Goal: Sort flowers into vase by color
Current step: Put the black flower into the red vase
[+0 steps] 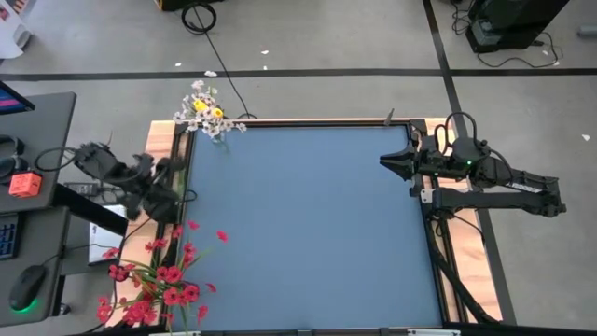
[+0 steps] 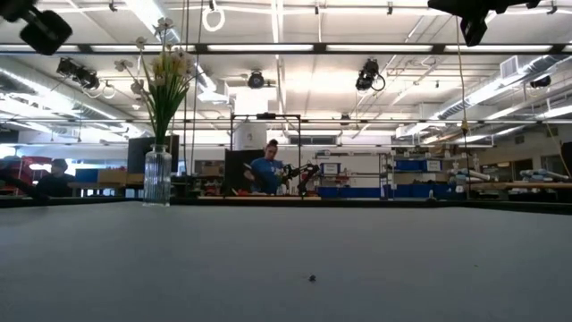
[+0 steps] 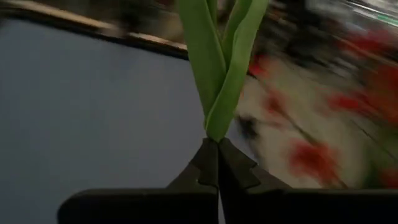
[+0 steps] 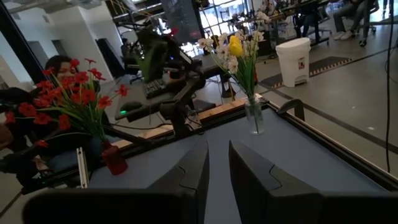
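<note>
Carrying step, by the look of it. Left tool (image 3: 217, 163) clamped shut on a green stem (image 3: 219, 74), seen close in the left wrist view; bloom colour out of sight. In the high view, left tool (image 1: 166, 196) at the left edge of the frame, over the bench border, between the two bunches. Red flowers (image 1: 154, 280) bunched at lower left of the high view, standing in a red vase (image 4: 114, 158) per the right wrist view; a few red blossoms fanning out over the bench edge. White and yellow flowers (image 1: 205, 110) at upper left of the high view, in a clear glass vase (image 2: 157, 176).

Next move, probably: matching the held sprig to the right bunch, then lowering the stem end into that vase's narrow mouth without knocking the stems already there.

Right tool (image 4: 217, 168) parked at the right edge of the high view, over the bench edge, fingers slightly apart, holding nothing.

Blue-grey bench (image 1: 317, 224) mostly bare, wood-framed. Beyond: a workshop hall with strip lights, other benches, a person (image 2: 265, 172) in blue far off in the low view, a white bin (image 4: 293, 59), cables on grey floor.
</note>
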`<state>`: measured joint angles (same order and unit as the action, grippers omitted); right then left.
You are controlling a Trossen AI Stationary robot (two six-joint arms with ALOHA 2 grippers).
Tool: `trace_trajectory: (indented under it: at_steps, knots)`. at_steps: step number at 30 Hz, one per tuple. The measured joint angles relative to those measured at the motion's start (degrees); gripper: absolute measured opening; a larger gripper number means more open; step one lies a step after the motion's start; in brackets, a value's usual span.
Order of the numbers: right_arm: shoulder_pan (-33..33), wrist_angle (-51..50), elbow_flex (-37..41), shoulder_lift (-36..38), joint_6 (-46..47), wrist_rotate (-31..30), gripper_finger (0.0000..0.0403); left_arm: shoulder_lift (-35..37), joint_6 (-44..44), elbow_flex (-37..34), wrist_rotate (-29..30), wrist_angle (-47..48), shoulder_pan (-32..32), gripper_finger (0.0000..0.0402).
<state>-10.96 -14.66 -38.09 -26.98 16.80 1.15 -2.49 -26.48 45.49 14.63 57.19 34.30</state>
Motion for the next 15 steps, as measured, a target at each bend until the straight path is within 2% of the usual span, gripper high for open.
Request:
trace_trajectory:
  at_steps: [2, 6, 10, 15]
  knots:
    - [0.00, -0.02, 0.01, 0.00, 0.00, 0.00, 0.0073, 2.01, 3.00, -0.38, -8.22, -0.49, 0.02, 0.0000]
    - [0.00, -0.02, 0.00, 0.00, 0.01, 0.02, 0.0073, 2.35, 5.16, -0.06, -18.02, -4.38, -0.11, 0.0000]
    - [0.02, 0.02, 0.00, 0.00, 0.01, 0.01, 0.0073, 2.33, 7.09, -2.67, -28.34, -15.34, -0.09, 0.0000]
    - [0.02, 0.04, 0.00, 0.00, 0.02, 0.00, 0.0073, 2.31, 7.44, -10.21, -38.94, -30.51, -0.09, 0.0000]
